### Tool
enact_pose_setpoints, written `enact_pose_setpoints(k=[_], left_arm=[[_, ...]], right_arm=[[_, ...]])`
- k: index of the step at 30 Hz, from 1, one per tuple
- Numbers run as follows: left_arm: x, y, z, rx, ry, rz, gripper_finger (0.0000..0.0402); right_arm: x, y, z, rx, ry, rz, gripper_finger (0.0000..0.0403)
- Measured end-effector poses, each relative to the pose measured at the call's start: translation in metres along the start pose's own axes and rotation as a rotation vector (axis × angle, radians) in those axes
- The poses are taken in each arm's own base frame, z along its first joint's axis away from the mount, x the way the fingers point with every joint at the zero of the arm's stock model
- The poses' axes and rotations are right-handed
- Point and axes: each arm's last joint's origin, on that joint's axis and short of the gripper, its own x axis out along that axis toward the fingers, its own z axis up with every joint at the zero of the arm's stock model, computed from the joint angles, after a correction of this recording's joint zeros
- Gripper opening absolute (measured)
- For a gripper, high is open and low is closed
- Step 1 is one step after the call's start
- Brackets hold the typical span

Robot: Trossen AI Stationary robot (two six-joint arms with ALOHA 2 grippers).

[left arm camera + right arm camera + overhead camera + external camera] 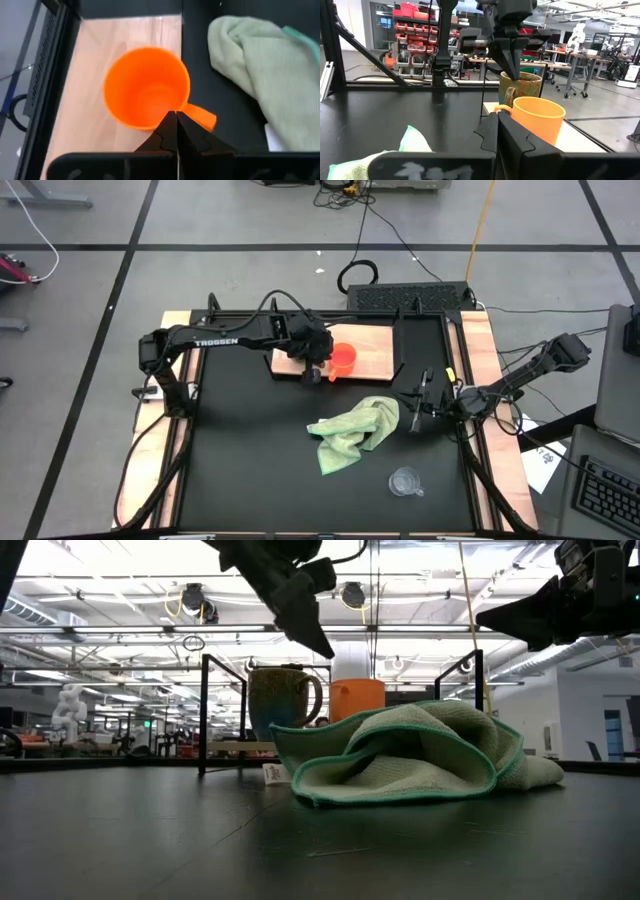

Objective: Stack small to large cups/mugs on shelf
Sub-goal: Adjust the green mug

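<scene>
The orange cup [343, 360] stands upright on the light wooden shelf [375, 352], its handle toward the near edge. The brown glossy mug [283, 700] stands beside it on the shelf, to the cup's left in the low view, and is mostly hidden under my left arm in the high view. My left gripper [322, 645] is shut and points down, hovering just above the two, clear of both; the left wrist view looks down into the orange cup [147, 90]. The clear glass cup [405, 482] stands on the black table near the front right. My right gripper [414, 406] is shut and empty at the table's right side.
A crumpled light green cloth [353, 435] lies mid-table between the shelf and the glass cup. The shelf's black brackets [204, 710] rise at its ends. A black frame rail [458, 380] runs along the table's right edge beside my right gripper.
</scene>
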Motion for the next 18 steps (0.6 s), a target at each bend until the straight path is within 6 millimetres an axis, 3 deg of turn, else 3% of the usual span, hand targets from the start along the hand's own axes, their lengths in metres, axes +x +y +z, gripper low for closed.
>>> enact_pose_setpoints(k=[18], left_arm=[[0.0037, 0.0095, -0.0068, -0.027, 0.037, 0.007, 0.0]], right_arm=[[0.0, 0.0, 0.0, 0.001, 0.0, 0.001, 0.0]])
